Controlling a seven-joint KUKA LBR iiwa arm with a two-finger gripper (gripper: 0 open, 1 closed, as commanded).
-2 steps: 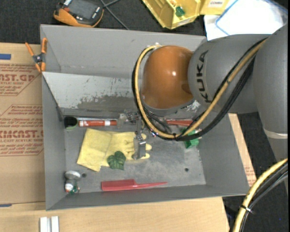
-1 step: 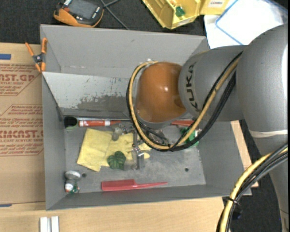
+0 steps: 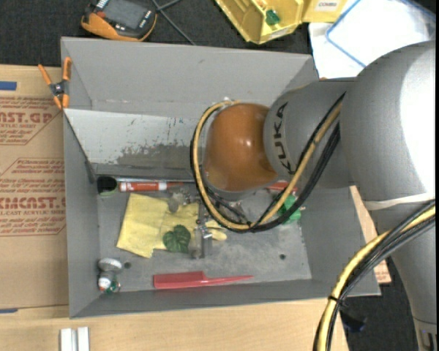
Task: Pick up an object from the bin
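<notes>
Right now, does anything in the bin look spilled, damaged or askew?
Nothing stands out. The yellow cloth lies rumpled beside the green piece by the gripper; the red strip lies flat on the floor.

- Bin (image 3: 80, 196): plain grey metal, with darker scuffed streaks on the back wall.
- Cloth (image 3: 140, 225): pale yellow.
- Lump (image 3: 178, 238) beside the cloth: dark green.
- Strip (image 3: 201, 279) at the front: red.
- Marker (image 3: 148, 186): red and white, with a black end.
- Small piece (image 3: 108, 284), front left: silver with a green spot.
- Wrist cover (image 3: 234, 148): glossy orange-brown.
- Arm (image 3: 395, 123): silver-grey with black lettering.
- Cables (image 3: 349, 287): yellow and black.
</notes>
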